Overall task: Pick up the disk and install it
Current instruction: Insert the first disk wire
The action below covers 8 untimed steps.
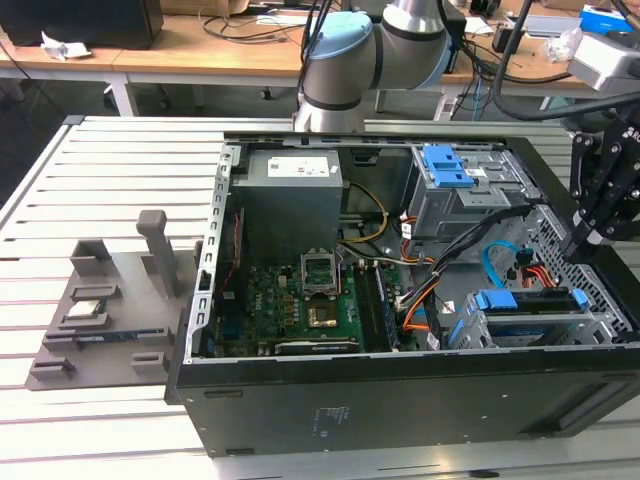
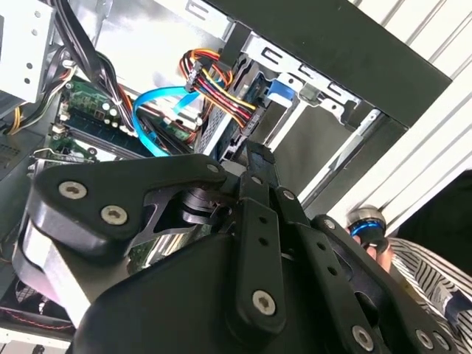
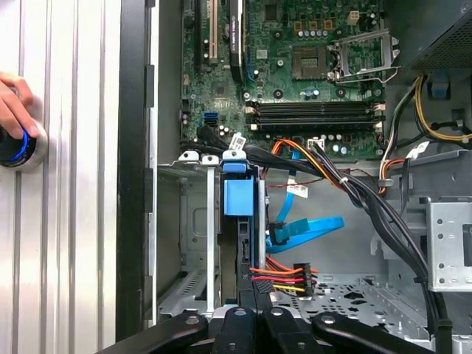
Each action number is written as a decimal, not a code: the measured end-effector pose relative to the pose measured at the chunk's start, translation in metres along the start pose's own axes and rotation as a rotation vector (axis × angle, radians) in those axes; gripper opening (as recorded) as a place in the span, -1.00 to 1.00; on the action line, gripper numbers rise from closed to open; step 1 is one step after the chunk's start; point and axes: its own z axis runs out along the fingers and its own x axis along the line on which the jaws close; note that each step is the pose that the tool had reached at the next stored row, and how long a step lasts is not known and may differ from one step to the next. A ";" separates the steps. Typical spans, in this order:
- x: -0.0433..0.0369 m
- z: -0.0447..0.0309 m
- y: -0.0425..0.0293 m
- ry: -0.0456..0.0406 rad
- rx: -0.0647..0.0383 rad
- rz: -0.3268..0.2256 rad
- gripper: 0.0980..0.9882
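Blue rails mark the disk (image 1: 530,300), which we see standing on edge in the grey drive cage (image 1: 520,325) at the corner of the open computer case (image 1: 400,410) nearest the exterior view's right. The gripper (image 1: 583,240) hangs over that corner, and in both wrist views its fingers (image 3: 243,295) are drawn narrow, their tips by the end of the disk (image 3: 248,243). They do not pinch it, but we cannot tell whether they press on it. An orange, red and yellow wire bundle (image 3: 284,273) ends in a plug just beside the disk's end, and a blue flat cable (image 3: 310,228) curls next to it. Thick black cables (image 3: 369,206) cross the case floor between the cage and the motherboard (image 3: 317,66). A second cage with a blue latch (image 1: 450,165) sits along the case's far edge, beside the power supply (image 1: 290,190). Outside the case wall, a person's hand (image 3: 15,103) rests on a blue-ringed button (image 3: 15,145) on the slatted table (image 1: 100,180). A grey fixture tray (image 1: 110,310) lies near the table's edge on the exterior view's left.
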 end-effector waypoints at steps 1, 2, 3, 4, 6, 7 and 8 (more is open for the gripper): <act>0.0003 -0.0029 0.0002 0.0000 0.000 0.000 -0.98; 0.0004 -0.0044 0.0003 0.0000 0.000 0.000 -0.98; 0.0006 -0.0056 0.0004 -0.0001 0.000 0.000 -0.98; 0.0008 -0.0080 0.0006 -0.0001 0.000 0.000 -0.98; 0.0010 -0.0092 0.0006 -0.0003 0.000 0.000 -0.98; 0.0009 -0.0093 0.0006 -0.0009 0.000 0.000 -0.98; 0.0009 -0.0094 0.0007 -0.0008 0.000 0.000 -0.98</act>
